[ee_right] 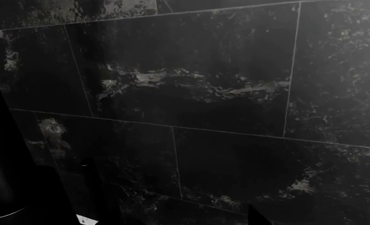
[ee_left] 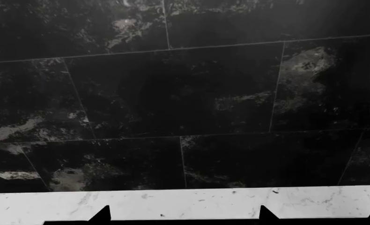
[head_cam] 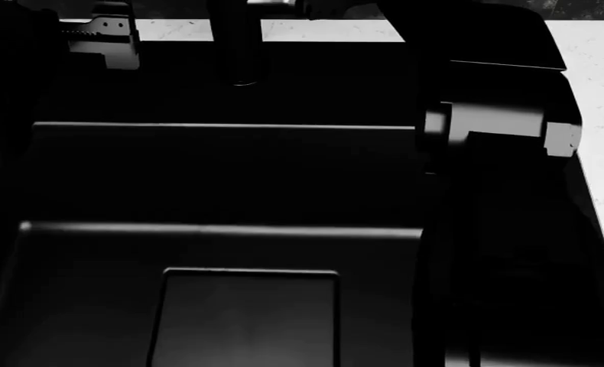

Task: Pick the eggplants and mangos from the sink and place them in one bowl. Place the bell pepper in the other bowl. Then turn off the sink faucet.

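The black sink (head_cam: 220, 176) fills the head view, with its stepped ledge and square drain plate (head_cam: 251, 321) bare. The sink faucet (head_cam: 243, 46) rises as a dark tube at the basin's back edge, and shows again as a black column (ee_right: 1, 154) in the right wrist view. My left gripper (ee_left: 185, 216) is open and empty, its fingertips (ee_left: 104, 214) wide apart over the white counter. It sits left of the faucet (head_cam: 103, 34). My right gripper (ee_right: 172, 221) faces the tiled wall beside the faucet; one fingertip (ee_right: 257, 216) shows far off-centre. Eggplants, mangos and bell pepper are out of view.
A black marbled tile wall (ee_left: 172, 93) stands behind the white counter (head_cam: 332, 30), which also runs along the sink's right side (head_cam: 603, 92). My right arm (head_cam: 496, 130) reaches over the right part of the basin toward the back.
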